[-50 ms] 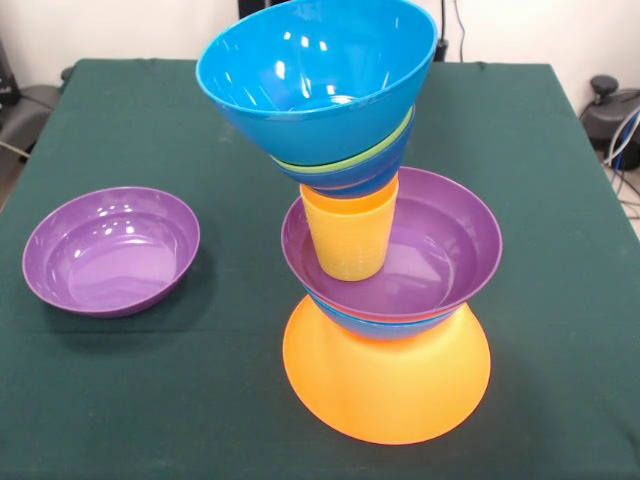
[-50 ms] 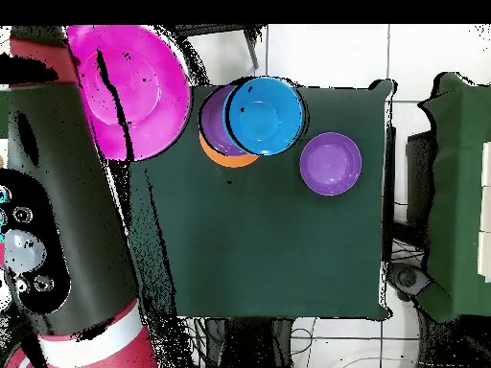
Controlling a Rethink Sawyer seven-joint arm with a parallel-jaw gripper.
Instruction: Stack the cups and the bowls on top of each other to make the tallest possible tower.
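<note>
The tower [image 1: 385, 300] stands right of the table's middle on an upside-down yellow-orange bowl [image 1: 385, 385]. On that base sits a blue bowl [image 1: 400, 325], then a shallow purple bowl [image 1: 450, 240] with the ribbed yellow cup [image 1: 350, 240] standing in it. The cup carries nested small bowls, one with a green rim [image 1: 385, 150], and a large bright blue bowl [image 1: 320, 65] tilted toward the camera. From overhead the tower's top blue bowl [image 2: 266, 115] covers most of the stack. A large pink bowl [image 2: 144, 77] hangs beyond the table's edge by my arm [image 2: 58, 211]. My gripper is hidden.
A second shallow purple bowl [image 1: 110, 250] lies upright and alone on the green tablecloth [image 1: 560, 200], also seen from overhead as the loose purple bowl [image 2: 331, 164]. Cables and equipment lie off the table's edges.
</note>
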